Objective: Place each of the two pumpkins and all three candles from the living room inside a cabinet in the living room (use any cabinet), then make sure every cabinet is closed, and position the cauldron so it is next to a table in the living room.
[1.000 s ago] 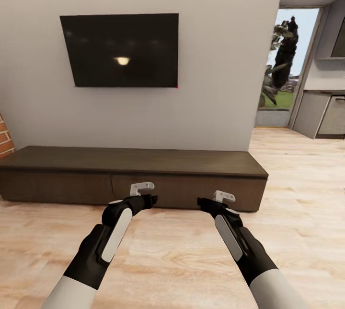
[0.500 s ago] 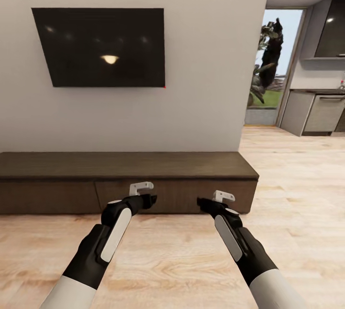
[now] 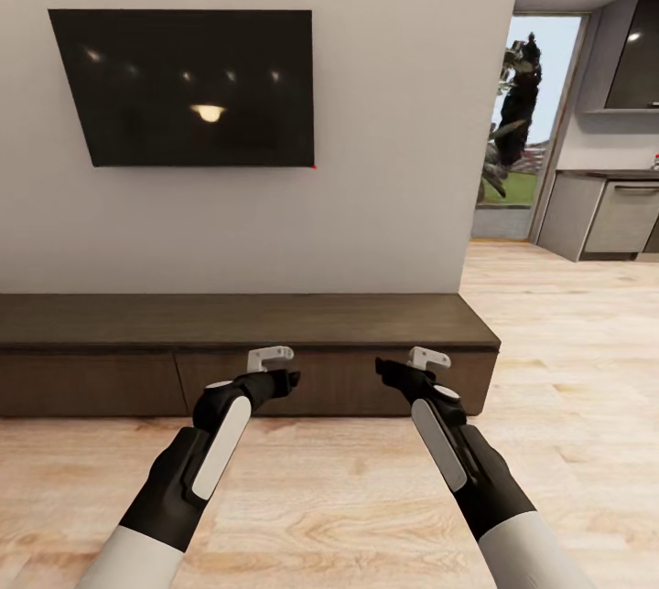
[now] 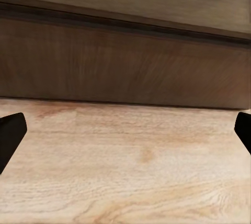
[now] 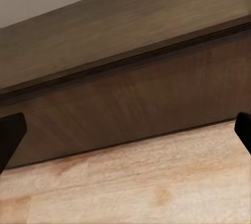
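The long, low dark-brown cabinet point(image 3: 238, 319) runs along the wall in front of me, its handle-less drawer fronts all closed. My left gripper point(image 3: 275, 368) and right gripper point(image 3: 416, 365) hang side by side just short of its front, both open with nothing between the fingers. In the left wrist view the cabinet's front point(image 4: 125, 62) fills the far side, and the left gripper point(image 4: 125, 140) has its fingertips point(image 4: 10, 132) spread wide over the wooden floor. The right wrist view has the cabinet point(image 5: 130, 98) tilted beyond the spread right gripper point(image 5: 125, 135). Pumpkins, candles, cauldron and coffee table are out of view.
A black TV point(image 3: 188, 86) hangs on the wall above the cabinet. To the right, past the wall's end, stand grey kitchen units point(image 3: 604, 219) and a tall window point(image 3: 517, 123). Pale wooden floor point(image 3: 329, 497) lies beneath both arms.
The camera has swung to the right, so the TV and cabinet sit further left in the picture. The right gripper has risen slightly; the left arm holds its pose.
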